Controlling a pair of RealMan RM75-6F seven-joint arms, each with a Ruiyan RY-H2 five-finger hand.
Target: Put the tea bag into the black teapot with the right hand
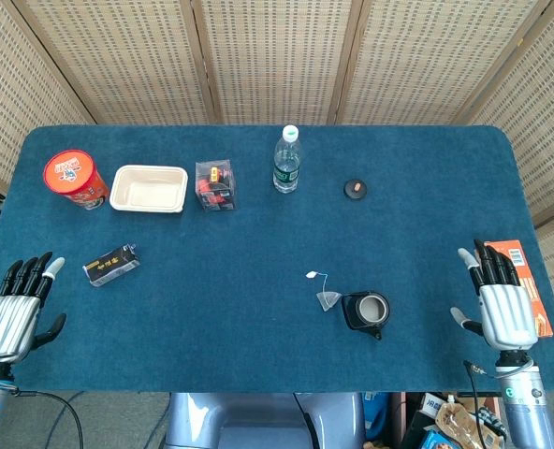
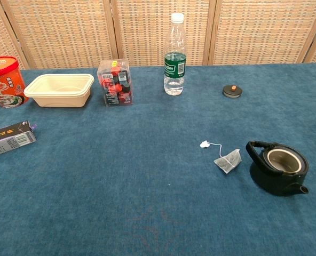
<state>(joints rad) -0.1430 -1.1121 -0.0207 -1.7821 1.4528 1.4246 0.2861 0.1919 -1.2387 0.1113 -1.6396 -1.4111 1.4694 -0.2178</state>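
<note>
Right hand [image 1: 503, 304] flat at table's [image 1: 258, 309] near right edge, fingers spread, holding nothing. Left hand [image 1: 15, 309] same, near left. Tea bag [image 2: 228, 160] just left of black teapot [image 2: 278, 168], lid off. Labels unreadable.

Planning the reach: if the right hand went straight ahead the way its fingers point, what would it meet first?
In the head view the right hand points toward the far edge, fingertips already beside the orange box. Beyond that only bare table shows; the way looks free, though depth is unclear.

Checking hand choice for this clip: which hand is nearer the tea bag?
Right. The right hand rests at the table edge beyond the teapot from the tea bag; the left hand is across the table.
</note>
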